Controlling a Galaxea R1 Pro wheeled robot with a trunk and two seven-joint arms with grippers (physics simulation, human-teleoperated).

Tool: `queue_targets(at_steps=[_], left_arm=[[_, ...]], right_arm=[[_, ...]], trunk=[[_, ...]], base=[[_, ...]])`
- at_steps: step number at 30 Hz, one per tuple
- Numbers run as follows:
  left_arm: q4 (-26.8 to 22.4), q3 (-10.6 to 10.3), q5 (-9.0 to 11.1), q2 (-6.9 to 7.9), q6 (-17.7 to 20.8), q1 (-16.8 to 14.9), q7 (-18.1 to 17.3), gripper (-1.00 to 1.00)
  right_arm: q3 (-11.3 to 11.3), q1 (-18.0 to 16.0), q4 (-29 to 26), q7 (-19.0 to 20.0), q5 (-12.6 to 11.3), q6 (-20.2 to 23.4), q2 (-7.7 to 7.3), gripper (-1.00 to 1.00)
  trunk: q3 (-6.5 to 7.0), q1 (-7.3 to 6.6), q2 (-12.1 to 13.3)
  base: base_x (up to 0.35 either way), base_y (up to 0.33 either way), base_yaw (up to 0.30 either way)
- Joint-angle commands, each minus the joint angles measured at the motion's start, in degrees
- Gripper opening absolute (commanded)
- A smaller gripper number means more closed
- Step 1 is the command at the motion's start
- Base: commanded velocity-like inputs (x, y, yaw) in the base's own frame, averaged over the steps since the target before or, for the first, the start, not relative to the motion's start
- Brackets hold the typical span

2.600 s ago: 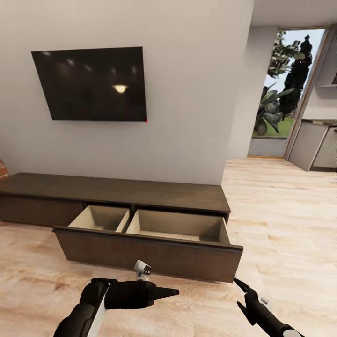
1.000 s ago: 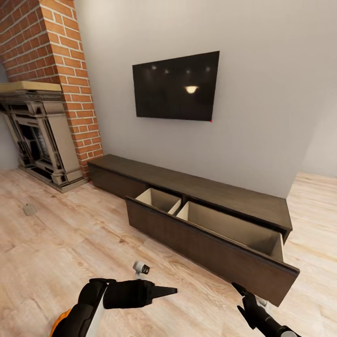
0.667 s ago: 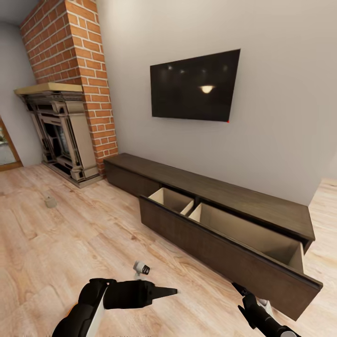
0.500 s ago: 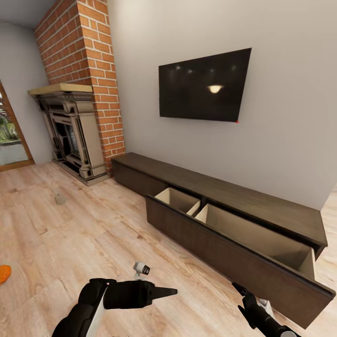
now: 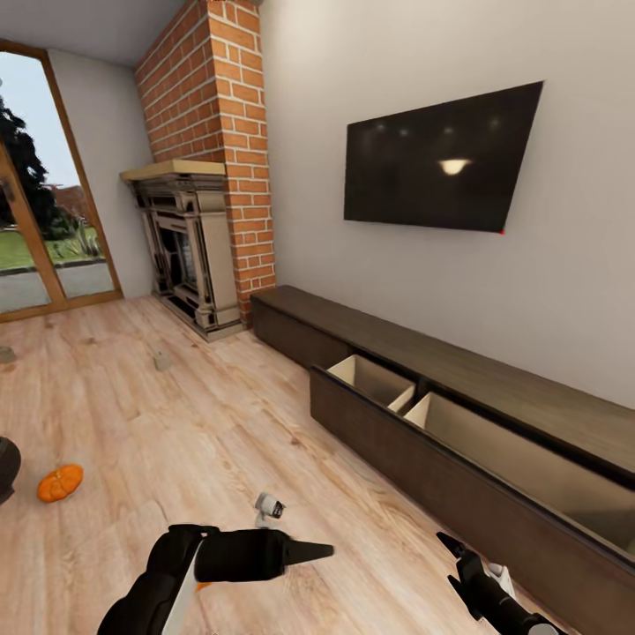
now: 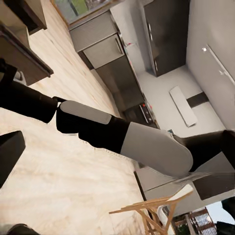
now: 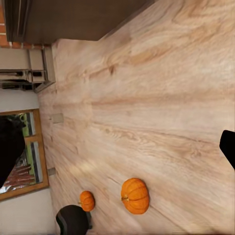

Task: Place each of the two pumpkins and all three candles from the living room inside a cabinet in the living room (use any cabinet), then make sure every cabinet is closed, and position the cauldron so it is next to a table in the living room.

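Observation:
The dark brown cabinet (image 5: 494,375) runs along the wall with its wide drawer (image 5: 414,445) pulled out, showing a pale inside. On the floor at the left lie one orange pumpkin (image 5: 59,482) (image 7: 87,200) and the black cauldron (image 5: 4,466) (image 7: 72,220) beside it. A second pumpkin (image 7: 134,196) lies closer; an orange sliver peeks under my left arm. Two small beige candles (image 5: 162,361) (image 5: 6,354) stand on the floor toward the fireplace. My left gripper (image 5: 328,551) and right gripper (image 5: 448,557) hover low over the floor, both open and holding nothing.
A stone-coloured fireplace (image 5: 185,242) under a brick chimney (image 5: 220,132) stands past the cabinet's far end. A TV (image 5: 437,159) hangs above the cabinet. A glass door (image 5: 40,203) is at the left. Wooden floor (image 5: 220,414) stretches between me and the pumpkins.
The camera has swung left: the cabinet slid to the right edge, and the fireplace, glass door, a pumpkin and the cauldron came into view. Both arms keep their pose.

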Motion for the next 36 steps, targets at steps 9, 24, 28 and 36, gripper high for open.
queue_targets(at_steps=[9,24,28,36], left_arm=[[0.02,0.24,0.19,0.4,0.63,-0.15,1.59,1.0],[0.02,0.84,0.04,9.41,0.64,-3.0,1.77,1.0],[0.11,0.87,-0.02,14.15,0.63,-3.35,6.23,1.0],[0.9,0.95,0.1,15.4,0.45,-3.04,27.34,1.0]], right_arm=[[-0.31,-0.02,0.0,-0.18,2.13,-1.06,0.04,1.0],[-0.34,-0.02,0.0,-0.16,2.42,-1.43,-0.22,1.0],[-0.34,-0.02,0.0,-0.15,2.46,-1.48,-0.23,1.0],[-0.21,-0.02,0.0,-0.47,2.57,-2.57,-0.01,1.0]], trunk=[[-0.05,-0.01,-0.02],[-0.05,-0.01,-0.02],[-0.05,-0.01,-0.02],[-0.05,-0.01,-0.02]], base=[[0.0,0.0,0.292],[0.0,0.0,0.292],[0.0,0.0,0.292],[0.0,0.0,0.292]])
